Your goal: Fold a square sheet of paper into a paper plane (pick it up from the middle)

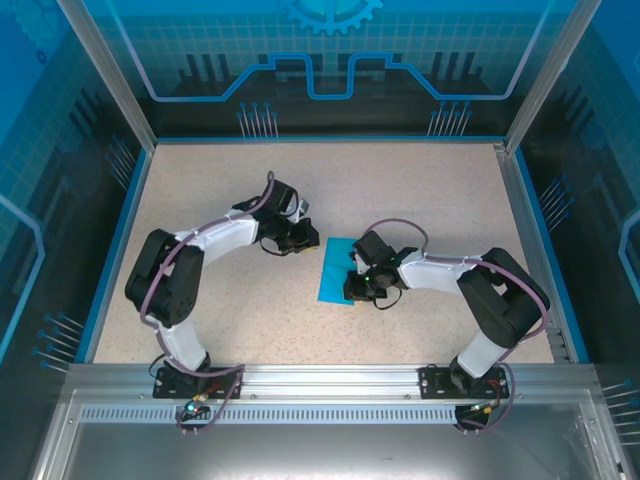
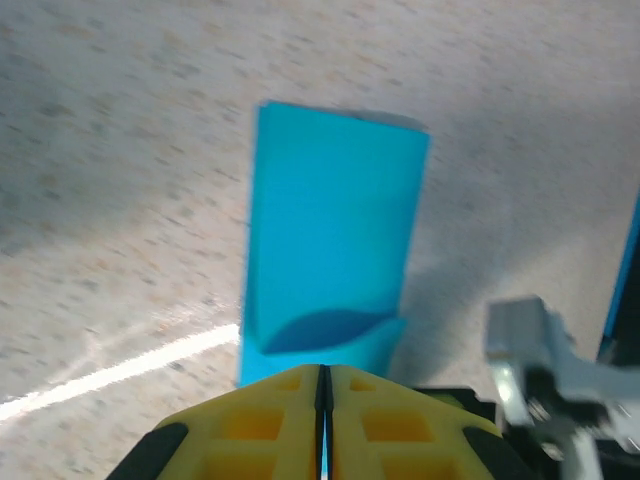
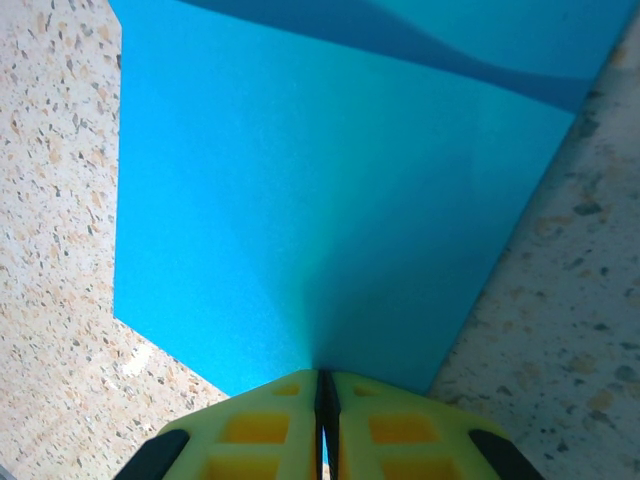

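The square sheet of paper [image 1: 333, 275] is turquoise-blue and lies near the middle of the table, between the two arms. In the left wrist view the sheet [image 2: 335, 220] looks like a narrow folded strip, and its near edge curls up clear of the yellow fingers. My left gripper [image 1: 312, 238] [image 2: 322, 375] hovers slightly open, near the sheet's far left corner. My right gripper [image 1: 352, 288] [image 3: 324, 378] is slightly open at the sheet's [image 3: 320, 200] opposite edge, and a soft crease runs away from its tips. A second layer of paper arches at the far end.
The speckled beige tabletop [image 1: 220, 190] is bordered by a blue rim and metal frame posts [image 1: 110, 70]. Part of the right arm's grey housing [image 2: 535, 350] shows beside the sheet in the left wrist view. Both arm bases sit on the near rail [image 1: 320, 378].
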Motion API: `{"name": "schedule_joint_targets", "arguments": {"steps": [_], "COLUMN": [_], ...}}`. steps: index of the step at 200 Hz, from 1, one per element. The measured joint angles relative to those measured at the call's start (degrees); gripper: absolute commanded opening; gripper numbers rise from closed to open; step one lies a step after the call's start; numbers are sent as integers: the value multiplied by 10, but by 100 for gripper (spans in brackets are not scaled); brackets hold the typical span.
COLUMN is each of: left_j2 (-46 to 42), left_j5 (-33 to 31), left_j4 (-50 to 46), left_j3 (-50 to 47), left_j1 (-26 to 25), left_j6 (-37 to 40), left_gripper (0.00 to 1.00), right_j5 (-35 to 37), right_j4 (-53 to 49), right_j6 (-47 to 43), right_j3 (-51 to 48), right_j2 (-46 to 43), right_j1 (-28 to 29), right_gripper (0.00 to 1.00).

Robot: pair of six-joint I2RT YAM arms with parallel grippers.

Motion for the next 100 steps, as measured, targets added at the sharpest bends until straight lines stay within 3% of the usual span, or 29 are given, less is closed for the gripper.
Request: {"name": "schedule_joint_targets", "arguments": {"steps": [40, 100], "left_j2": [17, 78], "left_j5": [19, 17], "left_j4": [43, 54], "left_j3": [-33, -32], "left_j1": [-54, -57], "left_j6": [-31, -37], "left_gripper": [8, 6], "right_j5": [-3, -4], "right_j4": [2, 1], "right_j6": [4, 4], "right_j3": [-1, 0], "right_j2": [0, 0], "right_j1": [-1, -1], "right_gripper": [12, 12]}}
